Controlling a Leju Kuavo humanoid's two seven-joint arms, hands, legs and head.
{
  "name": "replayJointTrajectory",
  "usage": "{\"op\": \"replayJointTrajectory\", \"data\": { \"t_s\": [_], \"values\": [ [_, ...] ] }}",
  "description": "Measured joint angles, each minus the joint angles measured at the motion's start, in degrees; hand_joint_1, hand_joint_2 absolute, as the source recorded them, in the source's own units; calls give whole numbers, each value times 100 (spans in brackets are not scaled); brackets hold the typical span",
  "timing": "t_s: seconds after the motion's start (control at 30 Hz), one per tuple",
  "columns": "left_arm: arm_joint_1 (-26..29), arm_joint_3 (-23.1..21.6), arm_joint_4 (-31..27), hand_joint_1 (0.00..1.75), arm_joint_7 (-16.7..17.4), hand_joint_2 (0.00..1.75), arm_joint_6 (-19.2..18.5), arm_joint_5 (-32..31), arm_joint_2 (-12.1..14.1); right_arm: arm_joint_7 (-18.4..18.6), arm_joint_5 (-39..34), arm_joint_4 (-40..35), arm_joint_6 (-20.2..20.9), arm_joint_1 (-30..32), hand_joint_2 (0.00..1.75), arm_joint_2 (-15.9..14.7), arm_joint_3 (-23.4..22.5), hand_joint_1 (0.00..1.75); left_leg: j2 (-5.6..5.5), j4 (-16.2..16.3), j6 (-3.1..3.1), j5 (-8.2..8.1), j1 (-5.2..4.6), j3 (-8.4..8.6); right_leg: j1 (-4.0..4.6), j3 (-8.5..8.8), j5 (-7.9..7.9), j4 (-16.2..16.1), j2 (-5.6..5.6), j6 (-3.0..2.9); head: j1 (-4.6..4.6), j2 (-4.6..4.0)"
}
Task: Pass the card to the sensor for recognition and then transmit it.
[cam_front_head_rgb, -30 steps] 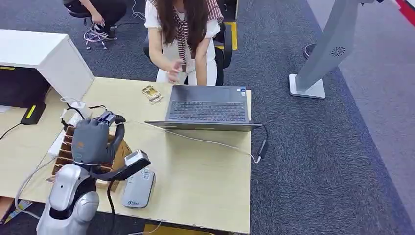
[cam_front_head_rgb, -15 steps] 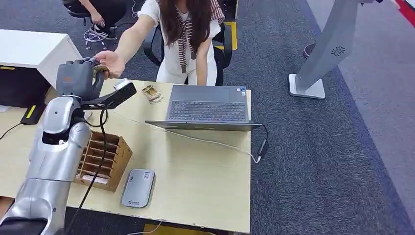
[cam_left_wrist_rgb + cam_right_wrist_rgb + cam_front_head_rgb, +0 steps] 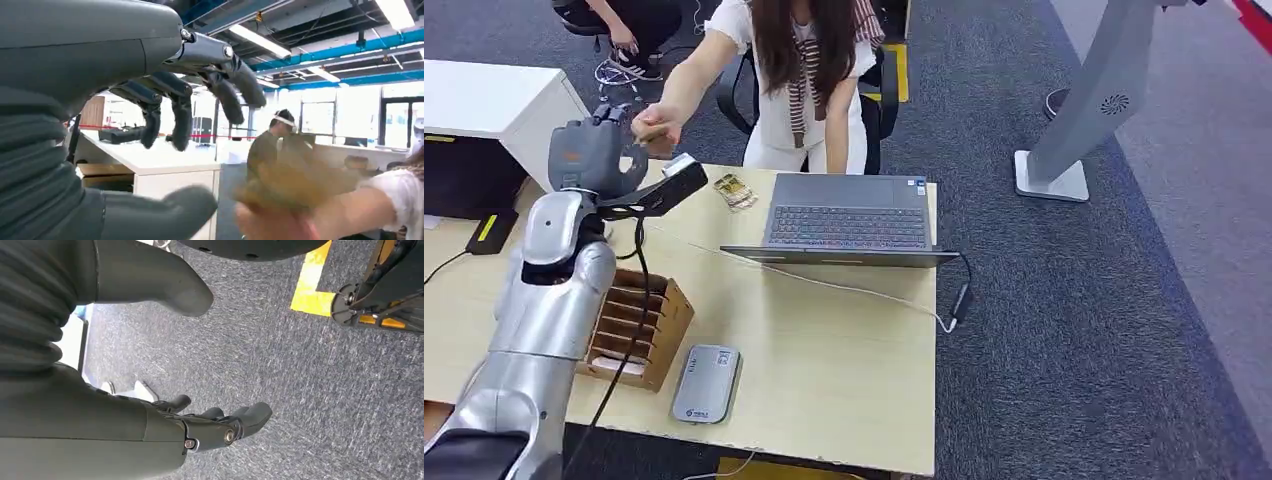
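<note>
- L hand point(image 3: 589, 155) is raised over the far-left bench point(image 3: 844, 370) corner. Its fingers point(image 3: 180, 107) are spread and curled loosely, holding nothing.
- Card point(image 3: 652, 133) is in the person's hand point(image 3: 656, 128), just beside the L hand on the side toward the laptop point(image 3: 849, 215). It seems apart from the fingers; wrist view too blurred to be sure.
- Card's long axis: looks roughly level, pointing from the person toward the L hand. It's small, so that's a guess.
- L hand is by far the nearer. R hand point(image 3: 220, 427) hangs over carpet with fingers loosely curled, empty.
- Vs 0.5 s ago: the person's hand has drawn back a little with the card; then it was right against the L fingers. L arm has barely moved.
- Vs 1.0 s ago: L hand was a little lower, over the slotted box point(image 3: 629, 325) near the sensor point(image 3: 707, 385).
- Judgement: handover looks done; next is pulling the L arm back.
</note>
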Motion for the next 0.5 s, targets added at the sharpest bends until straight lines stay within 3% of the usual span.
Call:
{"op": "replayJointTrajectory", "data": {
  "t_s": [0.2,0.3,0.4,0.5],
  "values": [
    [10,4,0,0,-13,175,30,24,-28,0,0,0,-2,-1,175,0,0,0,0,0,0,0,0,-2,0,0,0,0,0,0,0,0],
    [104,22,-71,0,-198,175,213,150,-52,0,-2,0,-9,0,175,0,0,0,1,0,0,0,0,-2,0,0,0,0,0,0,0,0],
    [546,57,-578,0,-479,175,378,328,-129,29,-83,0,-52,5,175,0,-2,0,2,0,0,-2,-1,-2,-1,0,-1,-1,1,0,0,0],
    [1373,55,-1394,0,-750,175,512,512,-212,35,-240,0,-142,13,175,4,-46,0,11,-1,-2,-13,-4,-2,-4,0,-6,-1,11,4,0,0]
  ]
}}
